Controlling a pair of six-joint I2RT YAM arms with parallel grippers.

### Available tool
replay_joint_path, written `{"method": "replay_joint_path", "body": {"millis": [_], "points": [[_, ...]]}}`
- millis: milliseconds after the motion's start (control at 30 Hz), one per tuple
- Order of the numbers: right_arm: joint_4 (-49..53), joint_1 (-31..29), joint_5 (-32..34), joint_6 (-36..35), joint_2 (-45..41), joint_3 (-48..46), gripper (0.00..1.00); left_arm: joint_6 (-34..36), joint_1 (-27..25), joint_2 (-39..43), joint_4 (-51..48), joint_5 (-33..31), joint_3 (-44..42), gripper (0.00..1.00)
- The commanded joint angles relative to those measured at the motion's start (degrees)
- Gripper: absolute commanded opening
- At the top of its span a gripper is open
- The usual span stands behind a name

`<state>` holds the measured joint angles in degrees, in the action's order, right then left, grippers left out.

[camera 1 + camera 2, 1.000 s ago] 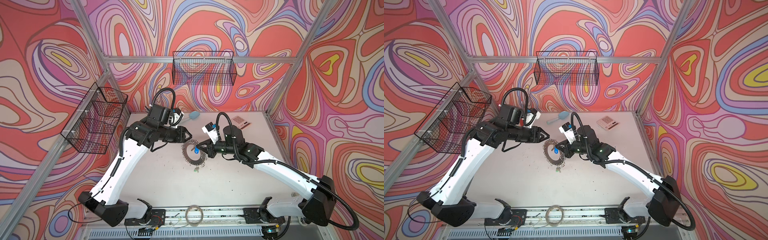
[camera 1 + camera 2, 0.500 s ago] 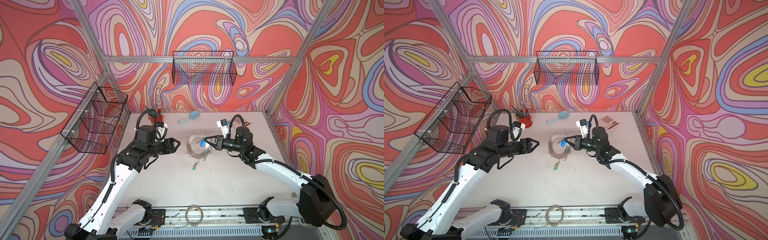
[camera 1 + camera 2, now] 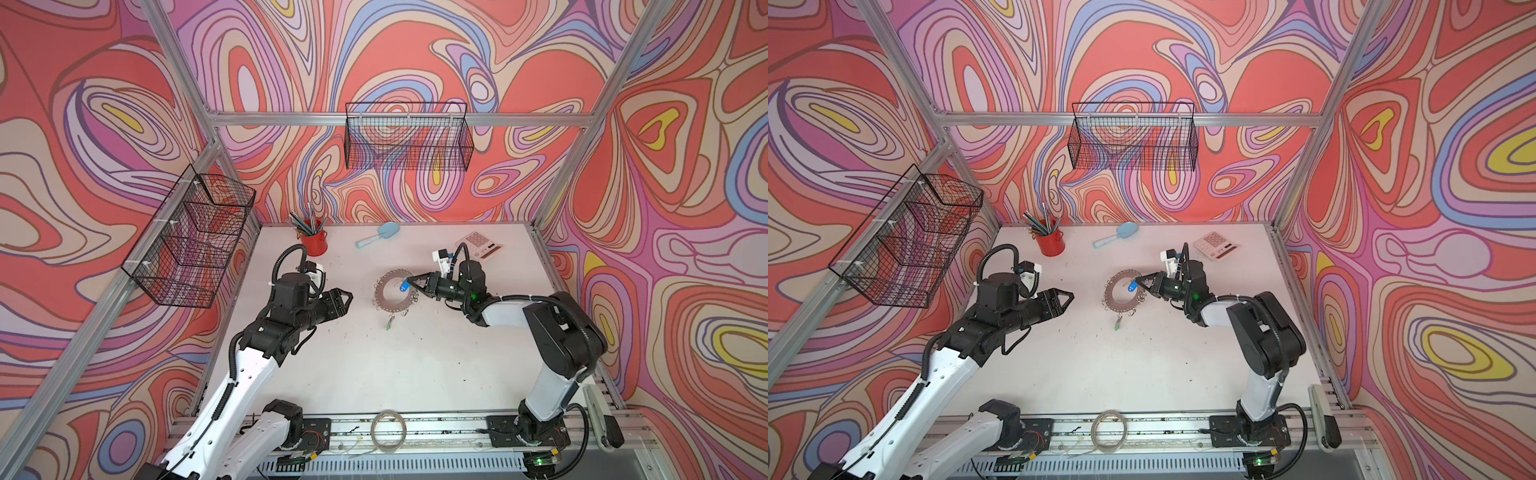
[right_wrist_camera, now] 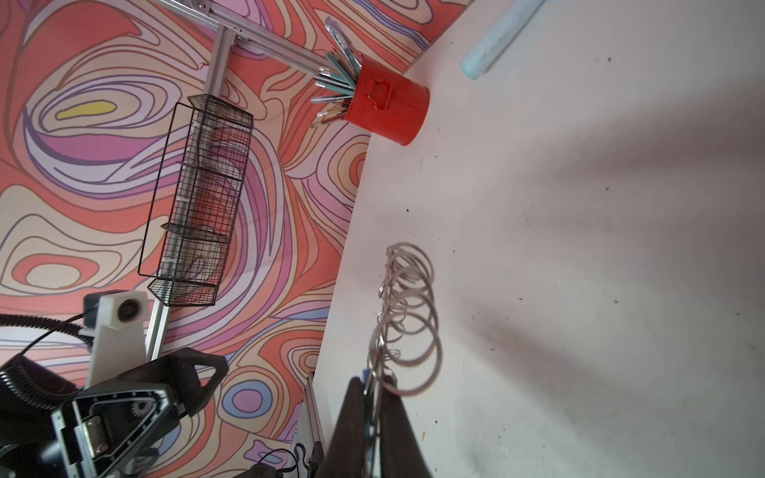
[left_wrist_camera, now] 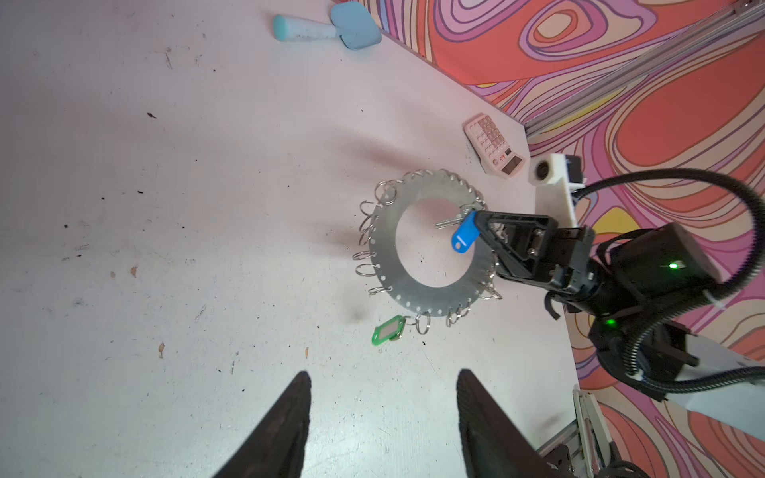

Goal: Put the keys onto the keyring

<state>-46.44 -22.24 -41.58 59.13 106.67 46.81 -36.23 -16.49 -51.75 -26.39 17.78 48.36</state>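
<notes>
**Half the job looks done**

The flat grey metal keyring disc [image 3: 394, 308], its rim fringed with small wire split rings, is held up above the white surface [image 3: 374, 374] by the right gripper. The small metal key with a green plastic tag [image 5: 388, 330] hangs from the keyring's rim, on the side towards the robot's base. In the left wrist view its own little ring appears linked into one of the split rings there. I judge that key finished.

The right gripper [image 5: 480, 223] reaches in over the keyring's rim. Its jaws are closed tight on the keyring's rim, with the small metal key with a blue oblong plastic tag [image 5: 464, 234] at their tips. The tag hangs over the keyring's inner edge and the metal blade pokes out over the centre hole. In the right wrist view a sliver of blue and a wire loop sit between the closed jaws, with a row of split rings just beyond. I cannot tell whether the blue-tagged key is already threaded onto a split ring.

The left gripper [image 3: 347, 296] hangs well apart from the keyring, on the side opposite the right gripper, and points towards it. Its jaws stand partly open with nothing between them.

What seems left is to get the blue-tagged key onto a split ring, if it is not on one already, and then let go.
</notes>
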Motion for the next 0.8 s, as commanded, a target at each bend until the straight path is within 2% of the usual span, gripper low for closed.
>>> {"method": "replay_joint_path", "body": {"millis": [0,200,367,533,667,767], "points": [[-13.8,-0.1,0.5,6.3,3.8,-0.4,0.0,0.3,0.1,-0.5,1.6,-0.8,0.6,0.58],[-13.5,-0.1,2.4,5.2,8.5,-0.5,0.0,0.1,0.2,-2.5,2.6,0.5,-0.1,0.57],[-2.9,-0.1,6.2,-2.5,7.7,-0.2,0.0,-1.5,0.2,-2.1,5.8,0.8,-2.2,0.58],[2.9,0.1,8.8,-7.2,7.1,0.4,0.01,-1.9,0.2,-3.4,6.5,1.6,-2.3,0.6],[4.4,0.2,10.2,-8.6,7.1,0.8,0.27,-2.1,0.1,-3.5,6.9,2.3,-2.4,0.6],[10.4,0.4,15.0,-11.9,4.6,0.5,0.45,-1.9,0.2,-3.0,5.5,1.5,-1.9,0.63]]}}
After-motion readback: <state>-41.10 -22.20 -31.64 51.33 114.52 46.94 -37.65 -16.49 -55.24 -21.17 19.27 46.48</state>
